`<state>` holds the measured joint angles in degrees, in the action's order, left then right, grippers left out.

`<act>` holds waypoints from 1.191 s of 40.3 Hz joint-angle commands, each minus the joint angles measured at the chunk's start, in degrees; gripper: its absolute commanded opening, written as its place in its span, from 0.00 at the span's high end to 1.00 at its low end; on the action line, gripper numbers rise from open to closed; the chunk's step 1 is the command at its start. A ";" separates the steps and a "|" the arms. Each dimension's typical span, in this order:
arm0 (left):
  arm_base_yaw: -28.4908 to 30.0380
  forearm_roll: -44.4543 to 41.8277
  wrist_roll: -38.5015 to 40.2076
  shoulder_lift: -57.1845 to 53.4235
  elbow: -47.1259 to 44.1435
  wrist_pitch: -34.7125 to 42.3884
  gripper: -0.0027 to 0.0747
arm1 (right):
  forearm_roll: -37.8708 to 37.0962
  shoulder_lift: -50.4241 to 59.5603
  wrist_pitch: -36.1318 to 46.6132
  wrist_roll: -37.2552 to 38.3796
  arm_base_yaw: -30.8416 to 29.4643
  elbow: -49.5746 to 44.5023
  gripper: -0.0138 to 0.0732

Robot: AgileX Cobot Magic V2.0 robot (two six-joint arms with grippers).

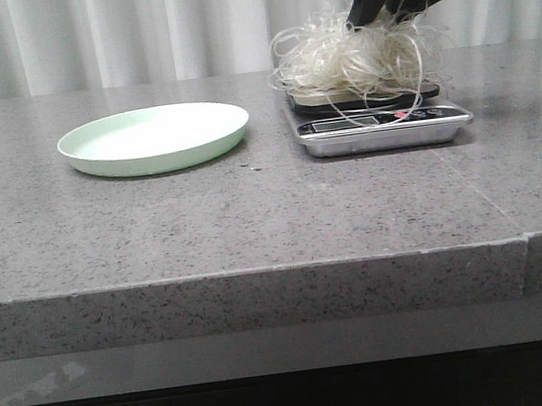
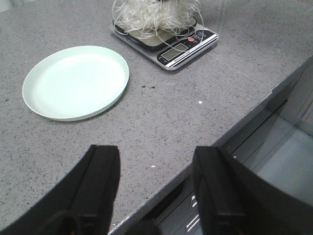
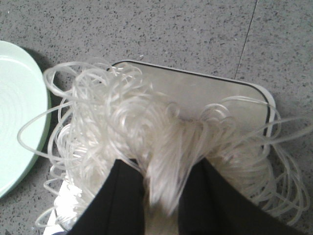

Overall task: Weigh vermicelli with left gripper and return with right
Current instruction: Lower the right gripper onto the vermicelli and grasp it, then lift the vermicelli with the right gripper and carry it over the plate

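Front view: the vermicelli (image 1: 357, 56) sat as a loose mound on the kitchen scale (image 1: 383, 127), stray loops hanging over the scale's edges. The pale green plate (image 1: 154, 138) lay on the grey stone counter (image 1: 254, 224) to the left of the scale, apart from it, with nothing on it. The right gripper (image 1: 393, 5) reached down from above into the top of the mound, its dark fingers sunk among the strands.

Left wrist view: the left gripper (image 2: 156, 188) hung over the near edge of the counter, fingers spread wide with nothing between them. Plate (image 2: 76, 81) and scale (image 2: 168, 41) were both well ahead of it; the vermicelli (image 2: 154, 14) was on the scale's platform.

Right wrist view: the right gripper (image 3: 160, 198) had its two black fingers pressed in on a bunch of vermicelli (image 3: 156, 152), strands pinched in the narrow gap between them. The scale's platform (image 3: 205, 100) showed beneath, the plate's rim (image 3: 44, 117) just beside the outer loops.
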<state>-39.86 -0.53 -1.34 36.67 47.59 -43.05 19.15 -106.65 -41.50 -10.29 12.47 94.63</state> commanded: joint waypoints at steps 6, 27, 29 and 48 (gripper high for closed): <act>-0.46 0.20 0.72 -0.11 1.43 4.26 0.42 | 0.27 5.13 -1.09 -1.88 0.55 1.22 0.69; -0.46 0.20 0.72 -0.11 1.43 4.26 0.42 | 0.27 9.83 0.33 -4.25 14.87 14.13 0.69; -0.46 0.20 0.72 -0.11 1.43 4.26 0.42 | 0.27 9.63 2.34 -4.25 16.52 14.30 0.69; -0.46 0.20 0.72 -0.11 1.43 4.26 0.42 | 0.27 -0.75 16.28 -5.68 22.90 14.30 0.69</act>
<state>-39.86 -0.53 -1.34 36.67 47.59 -43.05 18.26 -109.04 -31.89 -15.19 35.43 106.89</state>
